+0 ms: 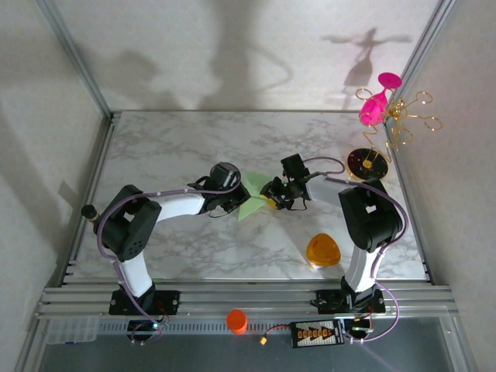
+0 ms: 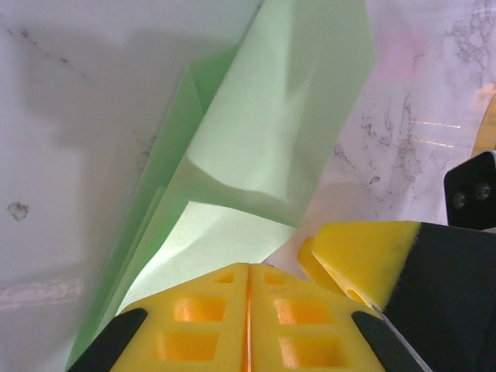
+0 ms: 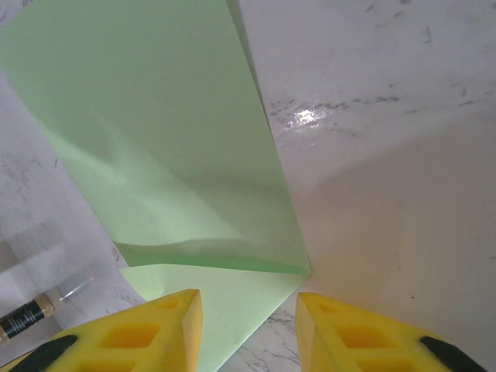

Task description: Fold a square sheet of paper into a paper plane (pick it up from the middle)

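Nearest me, a small orange cylinder (image 1: 237, 320) is sitting on the rail between my two bases. A little farther out, on the right of the counter (image 1: 178, 147), the orange rounded-triangle object (image 1: 322, 250) is lying well apart from the paper.

At the middle of the counter my two wrists are facing each other across the sheet of paper (image 1: 249, 203). My left jaws are pressing shut, pads flat together, on the near edge of the sheet of paper (image 2: 271, 139). It is rising away from them partly folded, with a darker green layer showing along its left side. My right jaws are standing open just beside them. They have one pad on each side of a pale corner of the sheet of paper (image 3: 170, 155) and are not clamping it.

At the far right edge a pink object (image 1: 378, 105) is sitting on a gold wire stand (image 1: 407, 124).
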Available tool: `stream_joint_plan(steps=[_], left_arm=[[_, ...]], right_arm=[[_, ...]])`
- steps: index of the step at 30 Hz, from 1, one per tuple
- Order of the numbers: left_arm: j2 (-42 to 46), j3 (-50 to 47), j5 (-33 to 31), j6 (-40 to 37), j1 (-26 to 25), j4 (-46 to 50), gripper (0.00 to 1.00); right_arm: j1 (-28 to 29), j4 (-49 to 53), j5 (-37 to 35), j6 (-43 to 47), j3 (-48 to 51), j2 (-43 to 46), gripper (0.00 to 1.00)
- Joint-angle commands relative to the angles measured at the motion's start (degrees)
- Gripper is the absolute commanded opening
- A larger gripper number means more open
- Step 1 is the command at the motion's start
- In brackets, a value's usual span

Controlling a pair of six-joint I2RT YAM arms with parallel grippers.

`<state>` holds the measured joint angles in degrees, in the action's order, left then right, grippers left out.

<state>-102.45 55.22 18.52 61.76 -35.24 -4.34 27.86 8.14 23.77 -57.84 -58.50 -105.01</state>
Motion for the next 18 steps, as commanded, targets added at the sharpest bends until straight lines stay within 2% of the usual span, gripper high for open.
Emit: stream_joint_plan(steps=[1,13,18], left_arm=[[0.73,-2.83,-1.49,3.11,-0.62,0.48,0.08],[-3.01,-4.26,-4.5,5.56,-0.31,1.91,0.05],[-3.63,-6.18,-3.12,7.52,0.26,0.74,0.05]], right_arm=[[0.45,1.17,0.58,0.19,-1.05,-1.1,0.38],[0.75,1.74,0.68,0.98,-0.93,-1.44,0.39],[1.23,2.27,0.65,1.72,-1.73,-2.36,0.4]])
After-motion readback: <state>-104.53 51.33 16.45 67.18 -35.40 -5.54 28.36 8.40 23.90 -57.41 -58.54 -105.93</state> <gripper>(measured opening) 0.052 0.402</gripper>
